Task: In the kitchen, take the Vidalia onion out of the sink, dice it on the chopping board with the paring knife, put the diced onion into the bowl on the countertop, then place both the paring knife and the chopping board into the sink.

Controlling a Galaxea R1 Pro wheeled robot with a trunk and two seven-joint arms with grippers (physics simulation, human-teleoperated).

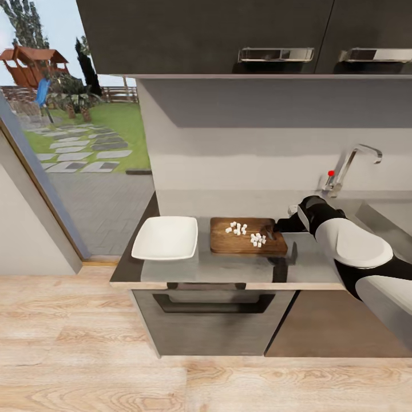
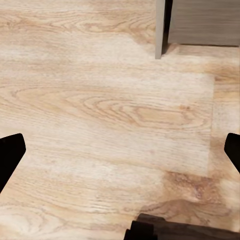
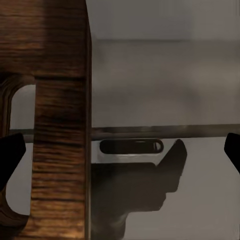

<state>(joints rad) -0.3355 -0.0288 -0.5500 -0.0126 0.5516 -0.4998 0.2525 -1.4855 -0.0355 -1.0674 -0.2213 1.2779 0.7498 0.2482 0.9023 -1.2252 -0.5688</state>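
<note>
Kitchen corner, wood-plank floor [image 1: 86,343], dark wall cabinets [image 1: 200,34] overhead, glazed opening at the left onto a garden.

Worktop [image 1: 309,266]: grey, steel-look, pale front edge strip, oven front below. Carries the bowl and board side by side.

Sink [image 1: 349,207]: only its near corner shows behind the right arm; chrome curved tap [image 1: 355,163] with a red knob stands at its back edge.

Right arm [image 1: 355,246]: white and black, reaching across the worktop toward the board's right end.

Chopping board [image 1: 247,236]: mid-brown wood, lying flat on the worktop, just right of the bowl. The right wrist view adds its grain at close range [image 3: 60,115] and the slot-shaped handle hole, which the head view does not resolve.

Bowl [image 1: 166,237]: white, glossy, square with rounded corners, inside bare, near the board's left end, not touching it.

Right pincer [image 1: 276,229]: at the board's right end. In the right wrist view its two dark fingertips [image 3: 10,155] sit wide apart at the frame edges, nothing between them but board and worktop.

Left pincer [image 2: 120,152]: fingertips likewise spread wide, holding nothing, over bare floor beside a cabinet corner.

Diced onion [image 1: 247,233]: tiny white cubes in two loose clusters on the board, one mid-board, one nearer the right pincer.
</note>
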